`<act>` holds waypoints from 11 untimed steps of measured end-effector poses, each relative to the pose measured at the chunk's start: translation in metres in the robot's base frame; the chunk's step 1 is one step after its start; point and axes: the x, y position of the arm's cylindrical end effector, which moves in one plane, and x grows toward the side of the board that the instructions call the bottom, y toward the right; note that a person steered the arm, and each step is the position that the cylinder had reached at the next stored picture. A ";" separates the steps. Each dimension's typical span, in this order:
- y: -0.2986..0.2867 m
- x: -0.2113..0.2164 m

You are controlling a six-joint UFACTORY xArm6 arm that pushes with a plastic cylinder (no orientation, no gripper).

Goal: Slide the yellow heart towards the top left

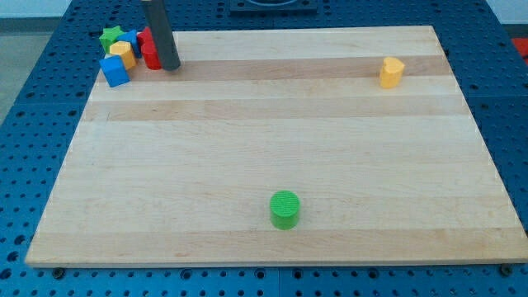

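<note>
- Yellow heart sits near the view's top right corner of the wooden board, alone and well apart from every other block.
- My tip rests at the view's top left, just beside a red block in a tight cluster with a blue cube, a yellow block and a green star (a second blue block seems tucked behind, hard to tell).
- No fingers exist on this rod, so nothing is spread, pressed together or pinching.
- A green cylinder stands near the view's bottom centre, off the likely path.
- Judged step: the approach has not begun; the heart looks untouched.
- Next move calls for crossing the board to the heart's right side, slightly below it, then pushing leftward and a little upward along the top edge.
</note>
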 end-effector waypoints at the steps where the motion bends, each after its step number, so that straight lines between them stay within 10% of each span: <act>1: 0.040 0.040; 5: 0.261 0.119; 8: 0.441 0.080; 11: 0.371 0.025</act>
